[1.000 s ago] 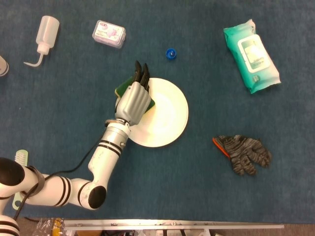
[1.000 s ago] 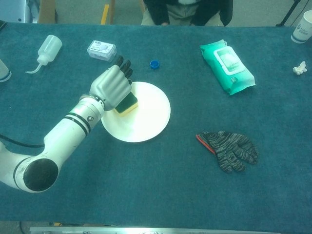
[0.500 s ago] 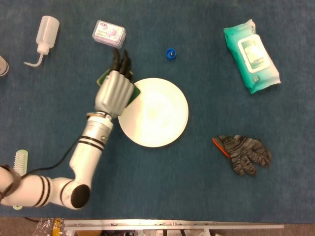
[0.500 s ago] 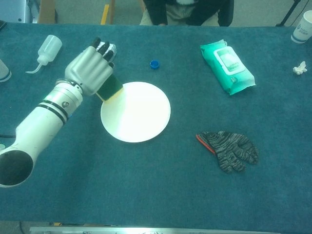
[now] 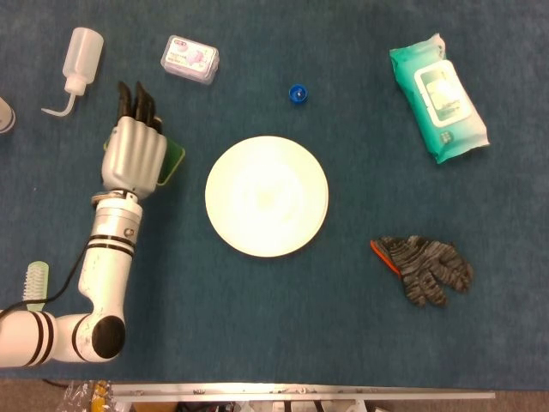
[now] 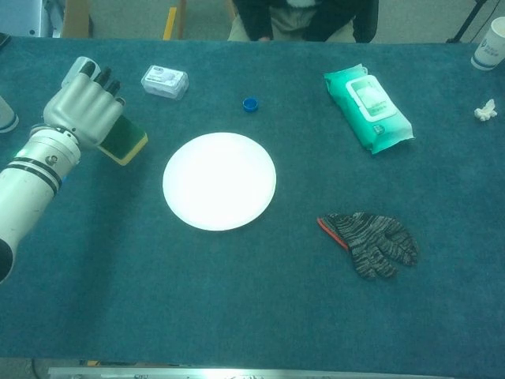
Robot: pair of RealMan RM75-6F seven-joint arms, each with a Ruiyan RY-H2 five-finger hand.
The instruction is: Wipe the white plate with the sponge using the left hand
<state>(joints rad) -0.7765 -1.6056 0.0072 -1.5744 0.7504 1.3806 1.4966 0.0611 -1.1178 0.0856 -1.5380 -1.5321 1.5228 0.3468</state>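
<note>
— What is hidden or cut off?

— Most of the sponge (image 6: 125, 140) is covered by the left hand (image 5: 133, 154), which is wrapped around it. In the head view only a green edge is seen past the palm; in the chest view a green face and a yellow layer are shown below the fingers. The sponge is held off the white plate (image 5: 267, 196), to the plate's left, with bare table cloth (image 5: 257, 326) seen between them. The squeeze bottle (image 5: 78, 62) is partly blocked by the hand in the chest view. A cup (image 6: 490, 43) is cut by the right edge of that view, and another rounded object is clipped at the left edge of both views; what it is cannot be told. A brush (image 5: 34, 281) is partly covered by the arm at the lower left of the head view. The right hand is not seen in either view.

— Can any writing be read?

— None can be made out. Pink and purple print is carried on the small clear box (image 5: 190, 59), but it is too small to read. The label on the green wet-wipe pack (image 5: 439, 93) is blurred as well. No marks are shown on the blue bottle cap (image 5: 298, 93) or the knit glove (image 5: 423, 269), which is edged in orange at the cuff.
</note>
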